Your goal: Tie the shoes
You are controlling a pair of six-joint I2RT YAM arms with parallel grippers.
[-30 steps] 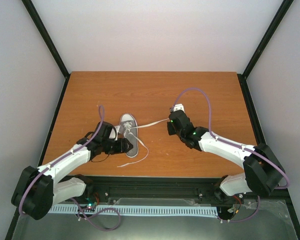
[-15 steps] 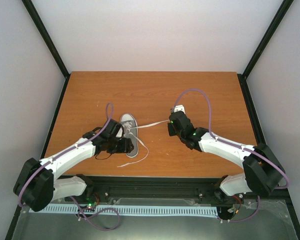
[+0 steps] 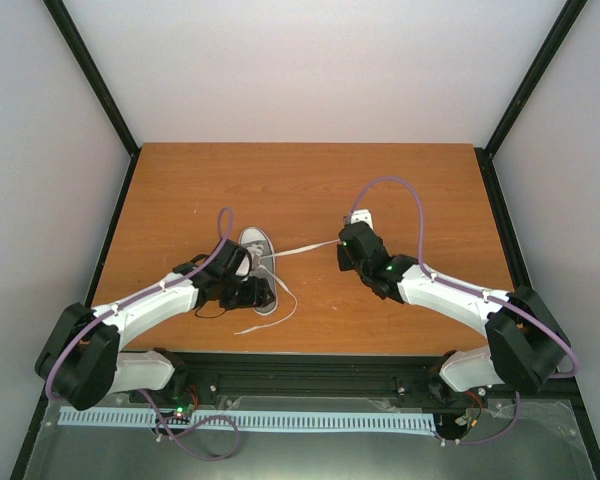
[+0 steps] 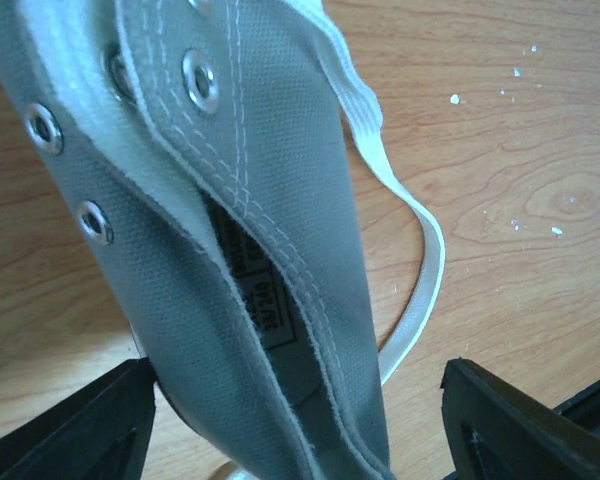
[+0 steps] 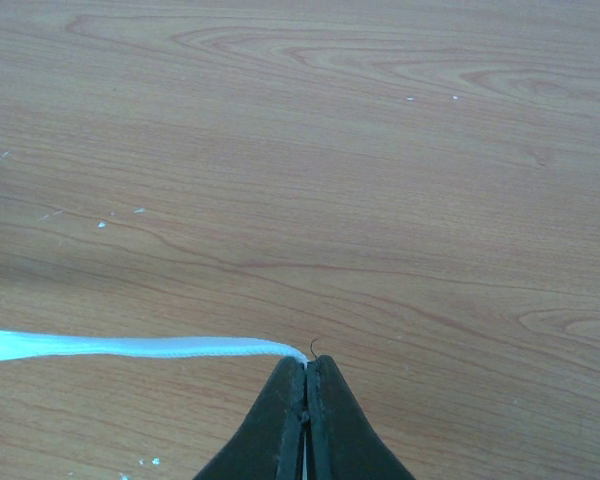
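The left arm has dipped slightly at the grey canvas sneaker [image 3: 258, 250] over the past second, and its left gripper [image 4: 295, 425] now stands spread wide over the shoe's heel end, one black finger [image 4: 90, 425] at either flank; whether the fingers press the canvas cannot be told. The sneaker lies left of centre on the wooden table [image 3: 310, 180], toe cap pointing away from the arm bases. Across from it the right gripper [image 5: 306, 400] has barely shifted: its jaws are closed hard on the tip of one white lace [image 5: 130, 347], which runs in a nearly straight line back to the eyelets. The second lace [image 4: 420, 260] trails slack in a loop on the boards beside the shoe, towards the near edge. Read together, the move looks like bracing, with the left arm positioned to pin the sneaker while the right draws its lace out. No crossing or knot is formed yet, so the tying appears to be in its early stages. No brand mark shows. A label inside the shoe [image 4: 265, 305] carries small dark print, perhaps a size figure, too cramped to read with confidence.
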